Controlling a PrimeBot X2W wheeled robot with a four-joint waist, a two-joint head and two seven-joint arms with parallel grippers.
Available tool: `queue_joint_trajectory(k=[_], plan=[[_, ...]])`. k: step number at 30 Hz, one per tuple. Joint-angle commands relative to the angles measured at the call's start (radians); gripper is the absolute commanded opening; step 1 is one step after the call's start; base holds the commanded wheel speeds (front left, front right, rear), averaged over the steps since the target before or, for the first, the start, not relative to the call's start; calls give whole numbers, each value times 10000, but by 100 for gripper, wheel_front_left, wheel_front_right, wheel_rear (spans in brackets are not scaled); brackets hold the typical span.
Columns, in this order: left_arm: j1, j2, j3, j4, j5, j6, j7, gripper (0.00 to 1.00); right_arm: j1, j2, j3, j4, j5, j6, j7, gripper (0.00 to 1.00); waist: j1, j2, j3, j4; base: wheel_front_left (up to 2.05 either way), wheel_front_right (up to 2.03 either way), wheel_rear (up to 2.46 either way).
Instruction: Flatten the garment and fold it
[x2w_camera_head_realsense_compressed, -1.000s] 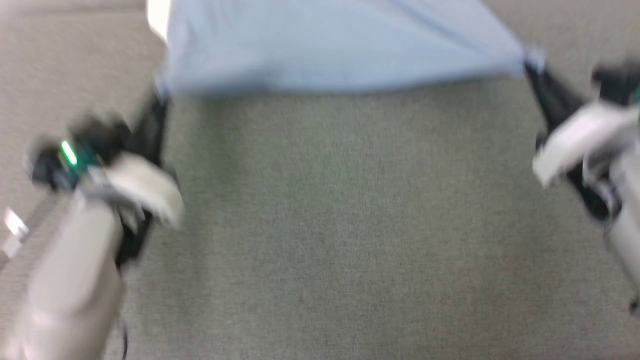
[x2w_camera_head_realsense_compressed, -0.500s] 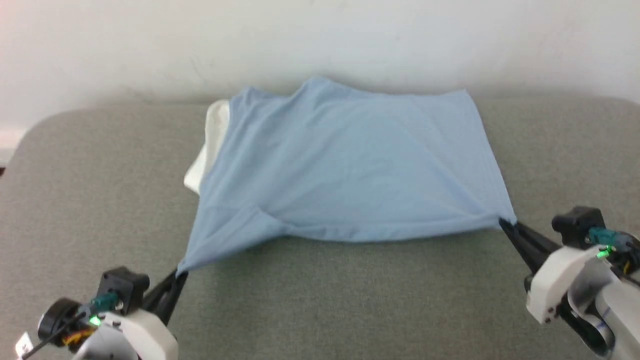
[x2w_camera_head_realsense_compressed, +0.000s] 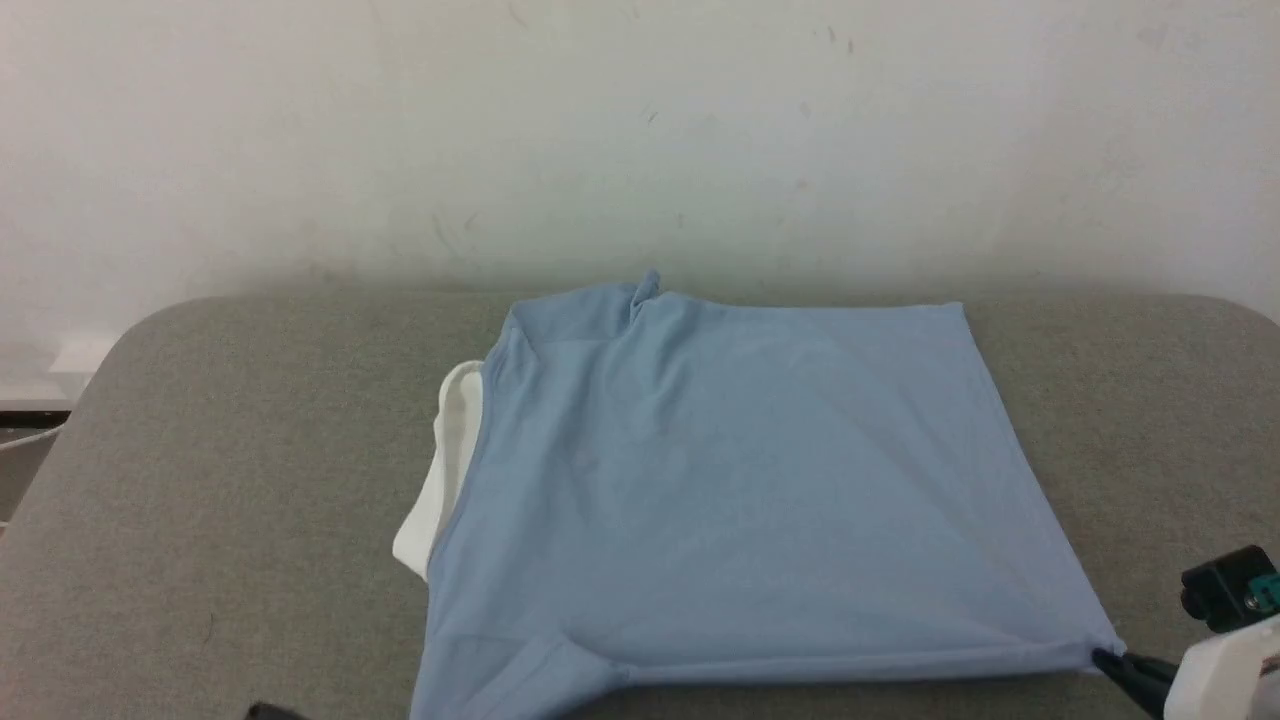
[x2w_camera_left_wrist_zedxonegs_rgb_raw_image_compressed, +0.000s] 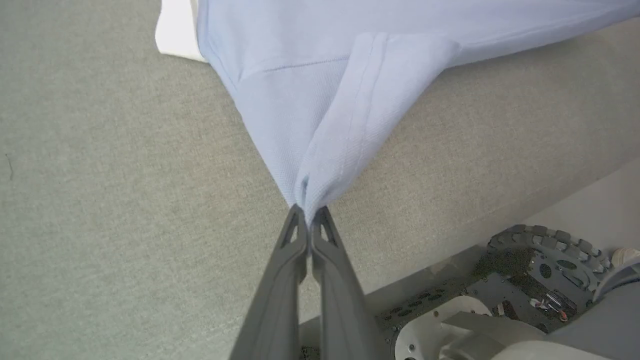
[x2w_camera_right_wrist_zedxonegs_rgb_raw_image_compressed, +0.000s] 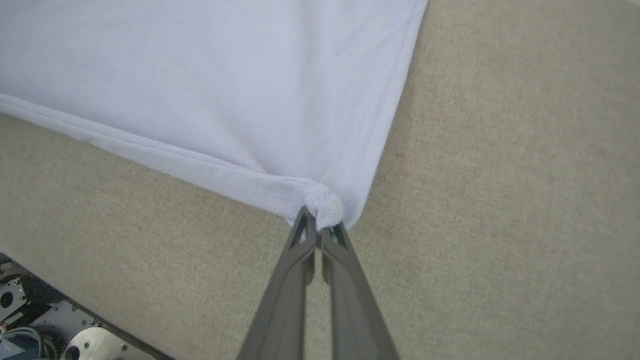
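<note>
Garment (x2w_camera_head_realsense_compressed: 740, 480) near edge between left pincer (x2w_camera_left_wrist_zedxonegs_rgb_raw_image_compressed: 307, 212), right pincer (x2w_camera_right_wrist_zedxonegs_rgb_raw_image_compressed: 320, 227)

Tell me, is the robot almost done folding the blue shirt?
Not yet. Done: the polo shirt lies spread nearly flat, back up, on the grey table. In hand: the left gripper and right gripper each pinch a near corner. Left: smoothing the bunched sleeve and every fold.

The left claw (x2w_camera_left_wrist_zedxonegs_rgb_raw_image_compressed: 307, 216) is made up of two long dark grey fingers (x2w_camera_left_wrist_zedxonegs_rgb_raw_image_compressed: 280, 300), pierced by triangular cut-outs near the tips; the right claw (x2w_camera_right_wrist_zedxonegs_rgb_raw_image_compressed: 320, 226) is built alike. A white wrist shell (x2w_camera_head_realsense_compressed: 1225, 665) is topped by a black block (x2w_camera_head_realsense_compressed: 1212, 590) with a teal connector (x2w_camera_head_realsense_compressed: 1262, 592). A black roller-rimmed wheel (x2w_camera_left_wrist_zedxonegs_rgb_raw_image_compressed: 547, 245) and white rounded covers (x2w_camera_left_wrist_zedxonegs_rgb_raw_image_compressed: 450, 332) are seen at the base.
</note>
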Motion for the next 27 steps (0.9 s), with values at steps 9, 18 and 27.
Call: queue_joint_trajectory(k=[9, 18, 27], plan=[[889, 232, -512, -475, -1079, -139, 1118, 0, 2254, 503, -1752, -1401, 20, -11, 2422, 0, 2, -1, -85, -61, 0, 0, 0], [-764, -535, -19, -279, -22, -515, -631, 0, 1837, 1353, -2650, -2704, -516, -11, 1765, 0, 2, -1, 581, -167, 0, 0, 0], [-3103, -1418, 438, 642, 818, -875, -2163, 0, 239, 1567, -3061, -2308, -1402, -11, 743, 0, 2, -1, 1946, -248, 0, 0, 0]])
